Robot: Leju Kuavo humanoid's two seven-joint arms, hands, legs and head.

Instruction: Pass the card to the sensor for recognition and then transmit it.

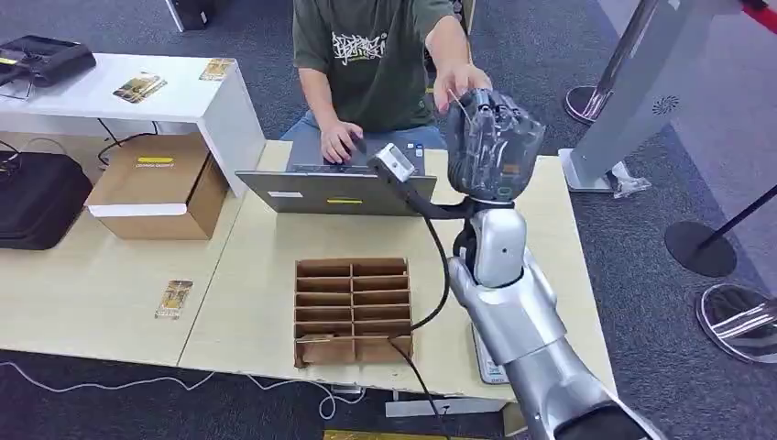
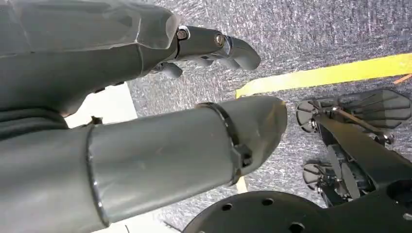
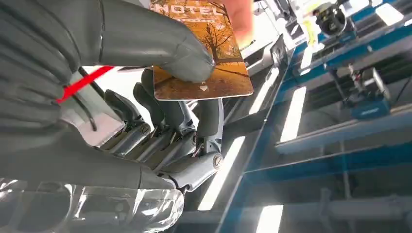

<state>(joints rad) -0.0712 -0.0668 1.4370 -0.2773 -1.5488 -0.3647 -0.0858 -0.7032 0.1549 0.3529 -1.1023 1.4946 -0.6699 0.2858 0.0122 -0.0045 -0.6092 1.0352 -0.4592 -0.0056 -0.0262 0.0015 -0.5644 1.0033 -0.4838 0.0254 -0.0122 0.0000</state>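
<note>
My right hand (image 1: 493, 142) is raised over the far side of the wooden table (image 1: 110, 284), in front of a seated person (image 1: 371, 55). In the right wrist view its thumb (image 3: 160, 43) and fingers (image 3: 167, 114) pinch an orange card (image 3: 209, 73) printed with "HOTEL" and autumn trees. The person's hand (image 1: 461, 81) reaches to the top of my right hand, and a fingertip (image 3: 239, 14) touches the card's far edge. My left hand (image 2: 209, 43) hangs over grey carpet and holds nothing.
A laptop (image 1: 334, 191) stands between me and the person. A cardboard divider box (image 1: 353, 307) sits mid-table, with a loose card (image 1: 174, 298) to its left. A brown carton (image 1: 160, 183), a black case (image 1: 37, 197) and a white side table (image 1: 197, 101) stand left. A flat device (image 1: 486, 362) lies under my right arm.
</note>
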